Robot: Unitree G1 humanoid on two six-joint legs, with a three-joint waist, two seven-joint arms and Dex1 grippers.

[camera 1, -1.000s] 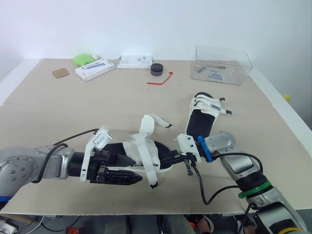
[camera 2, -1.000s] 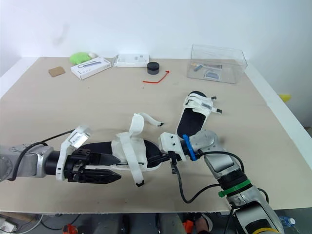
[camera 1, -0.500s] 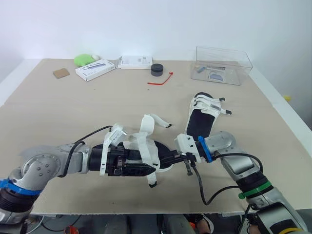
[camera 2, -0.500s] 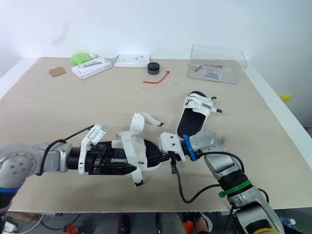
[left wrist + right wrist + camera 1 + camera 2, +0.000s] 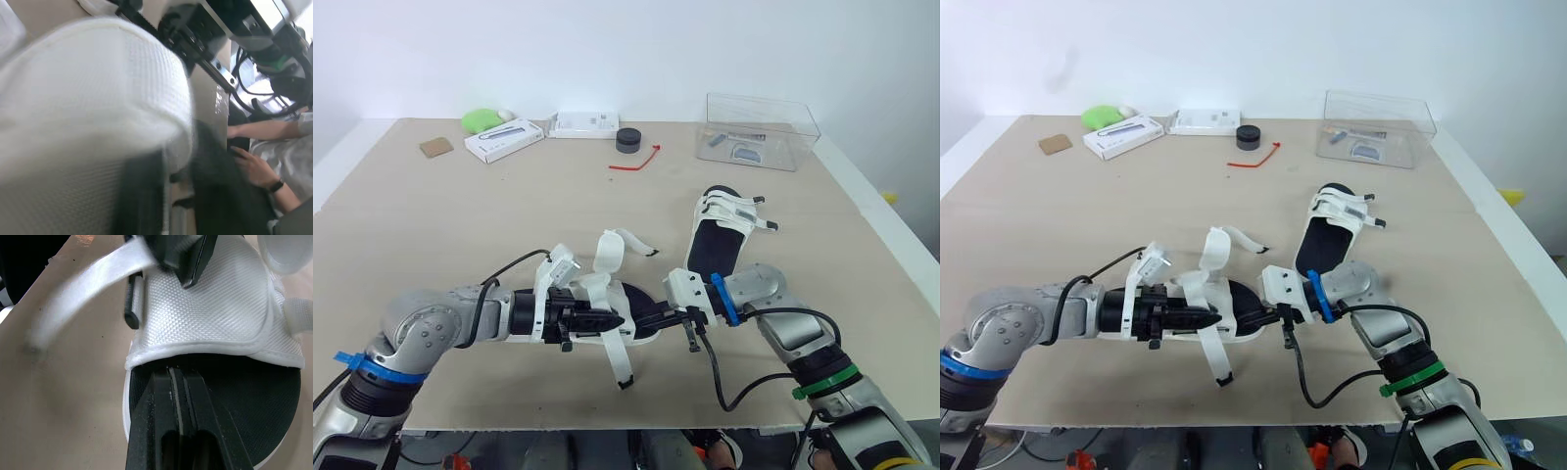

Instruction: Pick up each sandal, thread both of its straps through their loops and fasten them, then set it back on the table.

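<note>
White-and-black sandal (image 5: 636, 297) on tabletop (image 5: 460, 225), left claw (image 5: 612, 321) closing near its loose strap (image 5: 623, 364), right claw (image 5: 648, 318) pressed on its insole, second sandal (image 5: 717, 240) nearby.

table (image 5: 460, 215) | near sandal (image 5: 641, 323) | far sandal (image 5: 717, 243) | clear box (image 5: 762, 130) | black puck (image 5: 627, 139) | red tie (image 5: 638, 161) | white boxes (image 5: 503, 139) | green lump (image 5: 481, 119) | cardboard square (image 5: 435, 147)

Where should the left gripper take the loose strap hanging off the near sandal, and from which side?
Probably best near its dark-tipped free end, with the left gripper coming from the robot's left. The loose strap trails off the sandal toward the near edge of the table. There it is clear of the right gripper, which presses on the insole.
</note>
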